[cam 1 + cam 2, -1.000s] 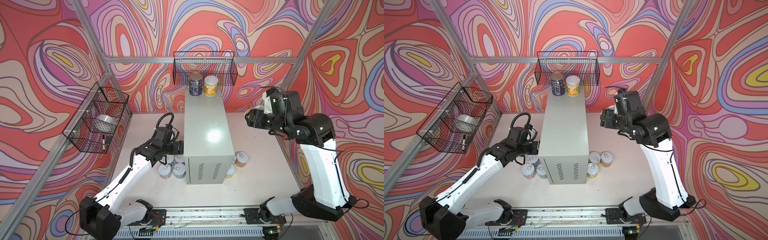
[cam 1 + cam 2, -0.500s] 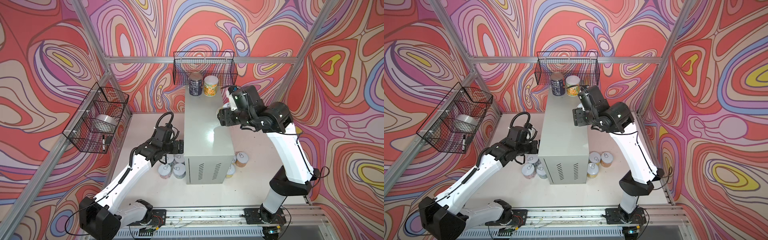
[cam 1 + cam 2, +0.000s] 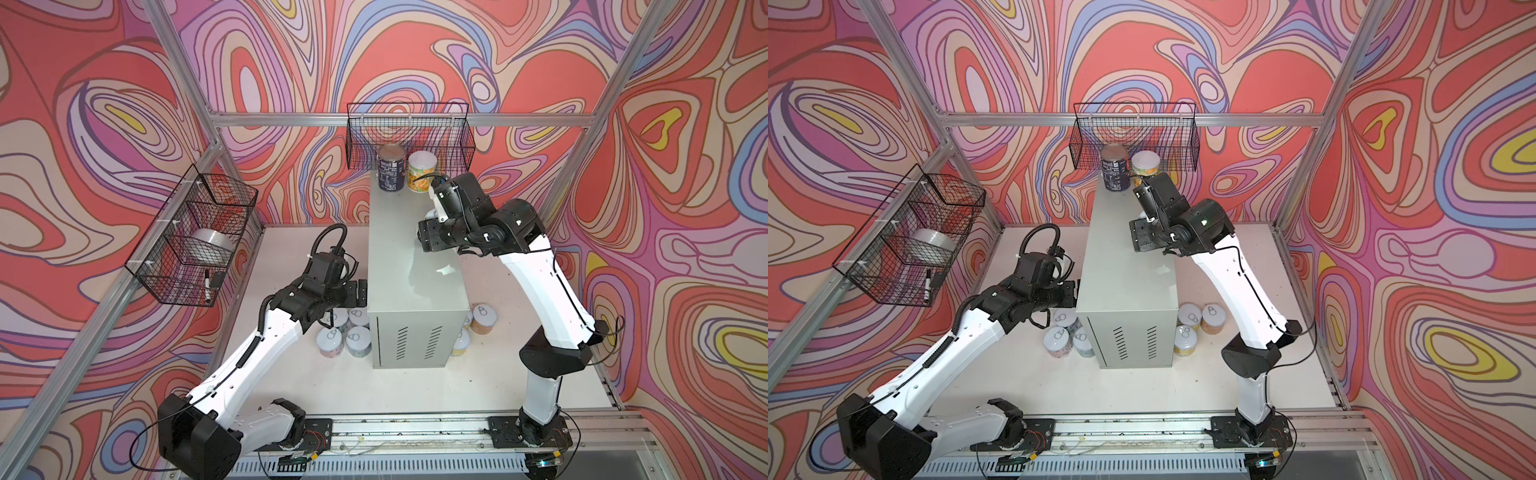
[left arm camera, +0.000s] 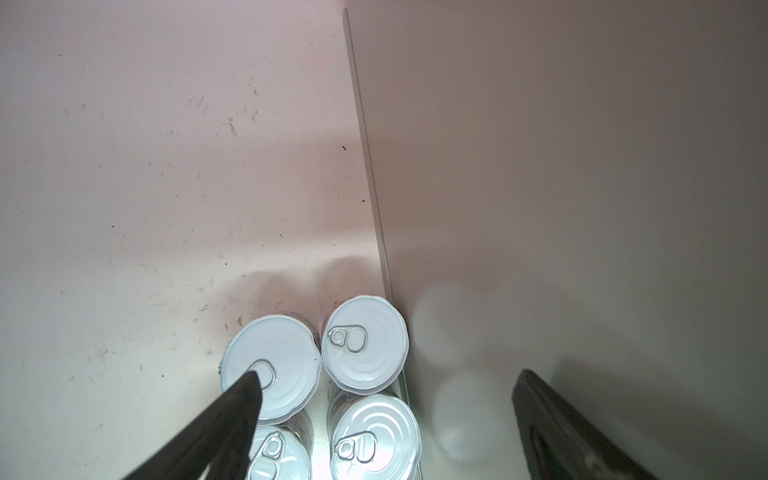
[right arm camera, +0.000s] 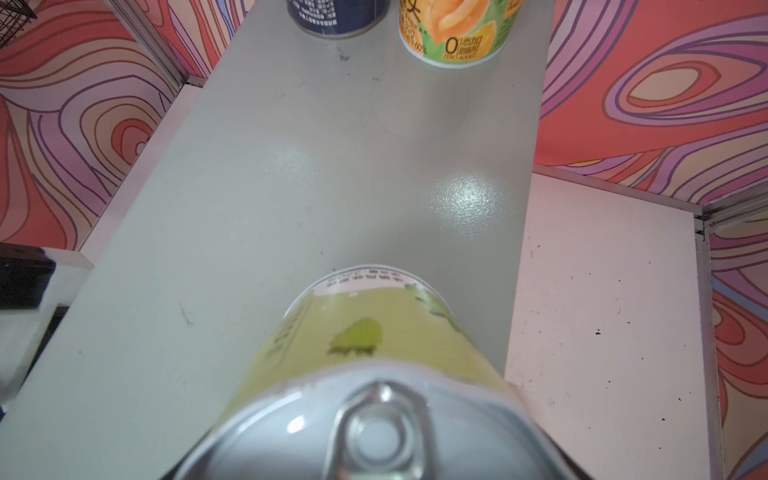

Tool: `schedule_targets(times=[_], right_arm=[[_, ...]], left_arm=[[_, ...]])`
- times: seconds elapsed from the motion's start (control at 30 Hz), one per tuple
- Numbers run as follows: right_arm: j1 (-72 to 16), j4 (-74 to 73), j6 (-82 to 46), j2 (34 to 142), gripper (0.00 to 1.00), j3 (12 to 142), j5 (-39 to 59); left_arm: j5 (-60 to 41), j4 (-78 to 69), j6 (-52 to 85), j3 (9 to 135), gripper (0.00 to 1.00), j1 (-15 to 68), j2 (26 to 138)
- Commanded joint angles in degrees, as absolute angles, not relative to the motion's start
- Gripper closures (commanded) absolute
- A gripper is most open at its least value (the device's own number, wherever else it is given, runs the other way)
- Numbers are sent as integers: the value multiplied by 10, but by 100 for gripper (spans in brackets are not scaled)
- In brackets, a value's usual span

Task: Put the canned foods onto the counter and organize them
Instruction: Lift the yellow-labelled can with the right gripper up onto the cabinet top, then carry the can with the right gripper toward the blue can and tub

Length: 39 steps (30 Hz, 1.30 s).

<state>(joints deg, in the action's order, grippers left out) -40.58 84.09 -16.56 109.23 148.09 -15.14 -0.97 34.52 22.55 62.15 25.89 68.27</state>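
The right gripper (image 3: 430, 235) grasps a yellow-green labelled can (image 5: 374, 332) by its sides, lid toward the wrist camera. It is poised above the glossy top of the grey counter (image 3: 409, 257), near its right-hand edge and about midway along. Two tins already stand side by side at the counter's far end: a dark navy can (image 3: 390, 170) and an orange-and-green fruit can (image 3: 422, 172). On the other side, the left gripper (image 3: 360, 293) hangs with jaws spread wide and empty, just beside the counter's side wall. It sits above four cans (image 4: 365, 345) clustered upright on the white tabletop (image 3: 415, 386) against the counter's foot. In a top view, three more cans (image 3: 1213, 318) stand on the tabletop by the counter's right front corner.
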Motion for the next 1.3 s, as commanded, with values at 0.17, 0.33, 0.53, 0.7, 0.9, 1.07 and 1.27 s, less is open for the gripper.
schedule_targets(times=[0.17, 0.33, 0.53, 0.7, 0.9, 1.07, 1.27], right_arm=[[-407, 830, -156, 1107, 25, 1495, -148], [-407, 823, -152, 1113, 17, 1502, -144], [-407, 814, -150, 1123, 12, 1516, -139], [-407, 809, -153, 1118, 11, 1524, -139], [-407, 807, -176, 1074, 12, 1457, -128], [-407, 790, -198, 1034, 13, 1389, -131], [-407, 755, -209, 989, 17, 1329, -131]], left_arm=[[0, 337, 230, 611, 4, 257, 680], [-1, 335, 230, 609, 4, 255, 680], [-5, 335, 228, 611, 4, 250, 681], [-11, 338, 224, 613, 4, 245, 683], [-15, 342, 225, 618, 4, 245, 681], [-23, 338, 233, 612, 4, 244, 681], [-19, 338, 234, 606, 4, 244, 675]])
